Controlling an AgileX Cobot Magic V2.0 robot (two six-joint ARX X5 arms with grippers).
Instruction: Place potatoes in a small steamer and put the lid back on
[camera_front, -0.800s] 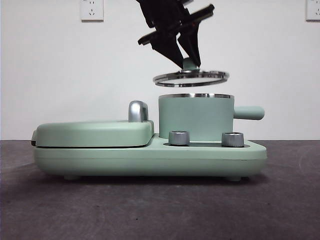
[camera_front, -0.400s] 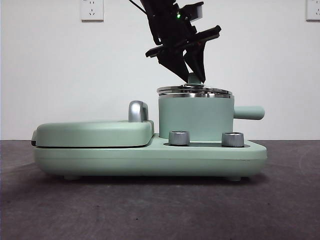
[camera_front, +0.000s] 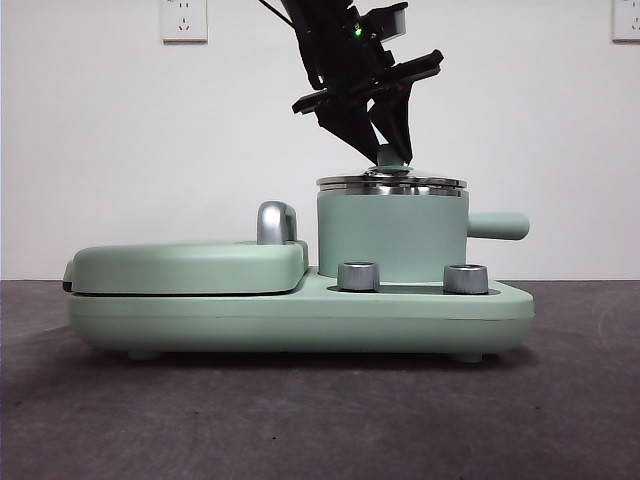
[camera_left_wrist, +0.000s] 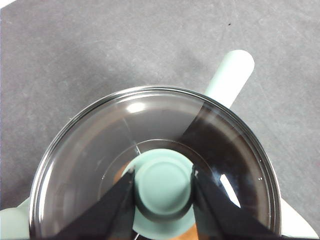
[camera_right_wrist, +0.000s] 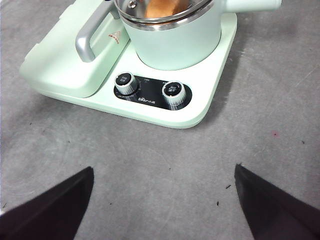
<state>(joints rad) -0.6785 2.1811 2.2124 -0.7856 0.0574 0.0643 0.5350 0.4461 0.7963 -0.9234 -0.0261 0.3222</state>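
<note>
The mint-green small steamer (camera_front: 390, 235) stands on the right half of the cooker base, its stubby handle (camera_left_wrist: 230, 75) pointing sideways. The glass lid (camera_front: 392, 181) lies flat on its steel rim. My left gripper (camera_front: 385, 150) comes down from above and is shut on the lid's mint knob (camera_left_wrist: 162, 187), one jaw on each side. The orange-brown potato (camera_right_wrist: 160, 7) shows inside the steamer through the glass. My right gripper (camera_right_wrist: 164, 169) is open and empty, held above the table in front of the cooker.
The flat mint griddle cover (camera_front: 190, 265) with its chrome handle (camera_front: 277, 222) fills the left half of the base (camera_front: 300, 320). Two steel dials (camera_front: 358, 276) (camera_front: 465, 278) sit on the base's front. Grey tabletop lies all around.
My left gripper has lowered the lid from above the steamer onto its rim. It was slightly tilted half a second ago and now lies level.
</note>
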